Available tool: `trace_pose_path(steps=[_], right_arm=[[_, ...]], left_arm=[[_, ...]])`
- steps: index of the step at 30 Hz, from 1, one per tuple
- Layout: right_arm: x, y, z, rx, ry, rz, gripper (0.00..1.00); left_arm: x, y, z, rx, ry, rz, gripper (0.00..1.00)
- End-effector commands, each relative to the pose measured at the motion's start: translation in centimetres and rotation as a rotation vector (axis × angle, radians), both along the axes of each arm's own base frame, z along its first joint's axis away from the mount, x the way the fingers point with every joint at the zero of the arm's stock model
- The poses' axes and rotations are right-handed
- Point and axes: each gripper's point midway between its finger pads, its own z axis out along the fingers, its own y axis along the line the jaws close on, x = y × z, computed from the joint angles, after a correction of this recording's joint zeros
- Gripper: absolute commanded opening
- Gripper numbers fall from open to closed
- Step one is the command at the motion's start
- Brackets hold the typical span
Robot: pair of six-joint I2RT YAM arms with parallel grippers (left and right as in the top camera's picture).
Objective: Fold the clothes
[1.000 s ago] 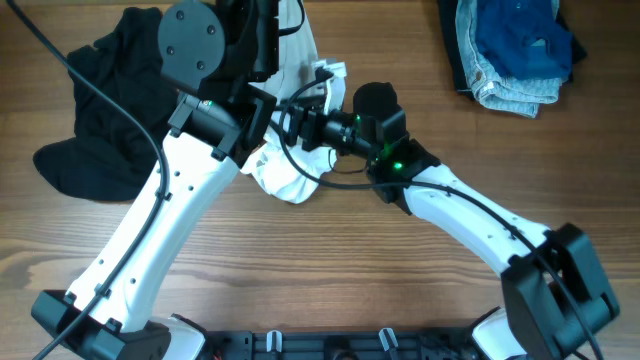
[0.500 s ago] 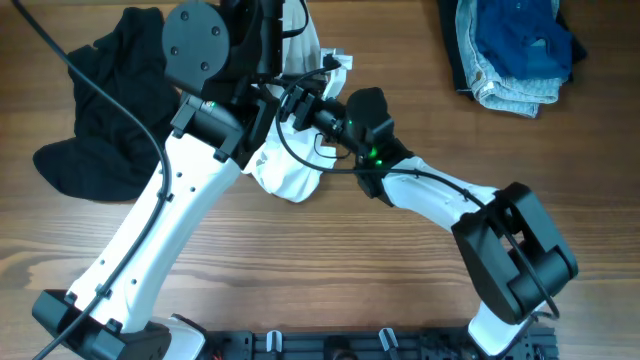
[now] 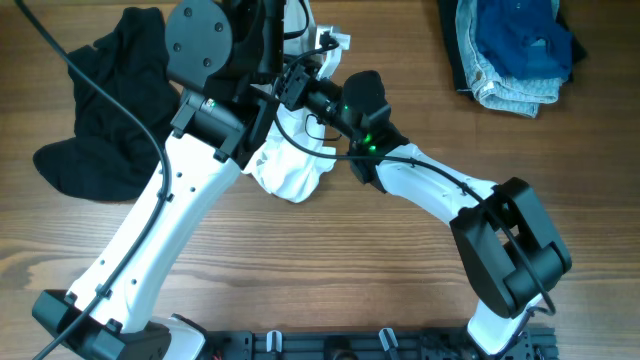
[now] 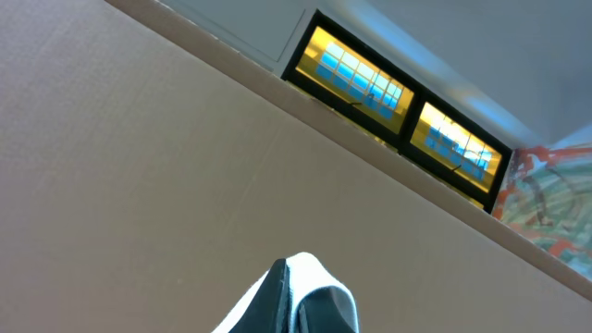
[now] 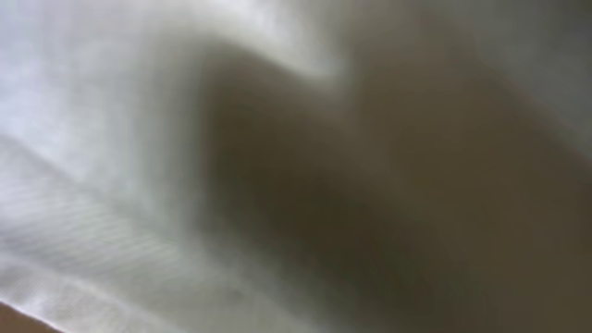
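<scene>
- Overhead: the white T-shirt (image 3: 296,172) sits bunched at mid-table (image 3: 330,270), with a strip of it raised toward the far edge between the two arms. The black garment (image 3: 100,110) lies crumpled far left. Jeans (image 3: 500,92) and a navy garment (image 3: 525,40) lie far right. The right pincer (image 3: 290,85) is closed on the shirt. The left pincer (image 3: 262,35) is out of view past the top edge.
- Left wrist: tilted up at a wall (image 4: 139,166) and a lit window (image 4: 398,111). The pincer is closed, with a tip of white shirt at it.
- Right wrist: blurred white cloth fills the view, and the fingers are not visible.
</scene>
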Motion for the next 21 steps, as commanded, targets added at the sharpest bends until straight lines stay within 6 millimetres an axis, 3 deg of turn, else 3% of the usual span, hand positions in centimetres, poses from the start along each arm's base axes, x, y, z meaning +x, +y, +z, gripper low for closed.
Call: trace_pose_path(steps=[1, 4, 6, 9, 12, 15, 18, 21], right_arm=[[-1.3, 1.7, -0.5, -0.04, -0.037, 0.12, 0.04], [-3.1, 2.2, -2.0, -0.127, -0.046, 0.249, 0.04], [-2.8, 0.8, -4.2, -0.224, 0.028, 0.244, 0.04], [-2.3, -2.0, -5.4, -0.317, 0.076, 0.234, 0.04], [-2.1, -5.4, -5.6, -0.41, 0.092, 0.206, 0.04], [-2.2, -7.5, -4.8, -0.454, 0.083, 0.184, 0.04], [-2.6, -7.7, -4.1, -0.452, 0.073, 0.19, 0.04], [-3.4, -6.4, -4.0, -0.443, 0.065, 0.223, 0.04]], left_arm=[[-1.5, 0.7, 1.8, -0.006, -0.04, 0.007, 0.04], [-1.6, 1.7, 1.9, -0.03, -0.028, 0.048, 0.04], [-1.7, 3.0, 1.7, -0.063, 0.002, 0.105, 0.04], [-1.8, 4.2, 1.2, -0.068, 0.046, 0.152, 0.04], [-1.3, 5.0, 0.3, -0.029, 0.104, 0.176, 0.04], [-0.7, 5.6, -0.7, 0.005, 0.154, 0.198, 0.04], [-0.1, 5.8, -1.5, 0.027, 0.19, 0.21, 0.04], [0.0, 5.5, -1.9, 0.042, 0.205, 0.202, 0.04]])
